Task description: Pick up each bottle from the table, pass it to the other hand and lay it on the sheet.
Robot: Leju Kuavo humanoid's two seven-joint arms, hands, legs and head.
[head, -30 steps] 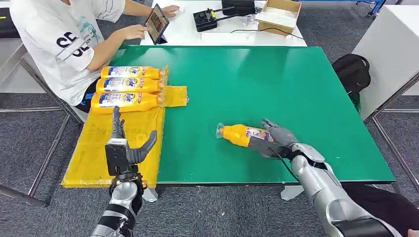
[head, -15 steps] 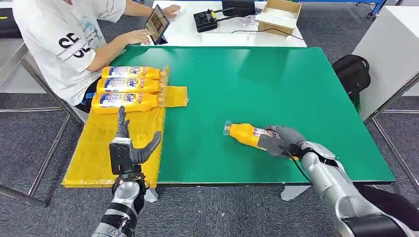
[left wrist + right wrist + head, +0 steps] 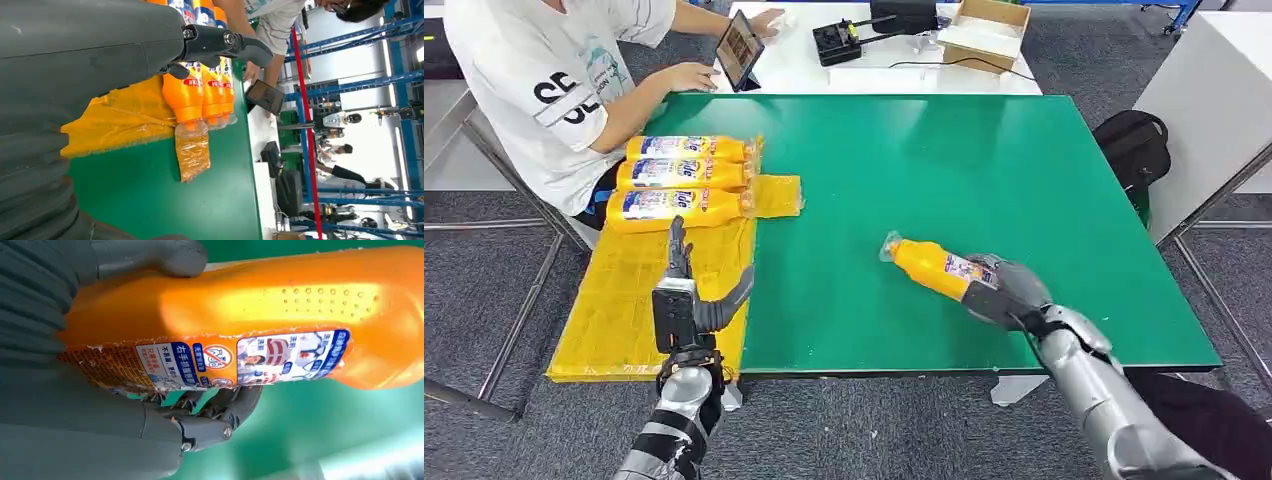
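Note:
My right hand grips an orange bottle by its base, lifted slightly over the green table, cap pointing toward the far left. The right wrist view shows the bottle with its label, thumb above and fingers curled under it. My left hand is raised and open above the yellow sheet near the table's front left edge. Three orange bottles lie side by side on the sheet's far end, also seen as bottles in the left wrist view.
A person in a white shirt sits at the far left holding a tablet. A white table behind carries a black device and a cardboard box. A black bag lies on the floor at right.
My right hand has turned the bottle slightly and lifted it off the table. My left hand has shifted slightly to the right.

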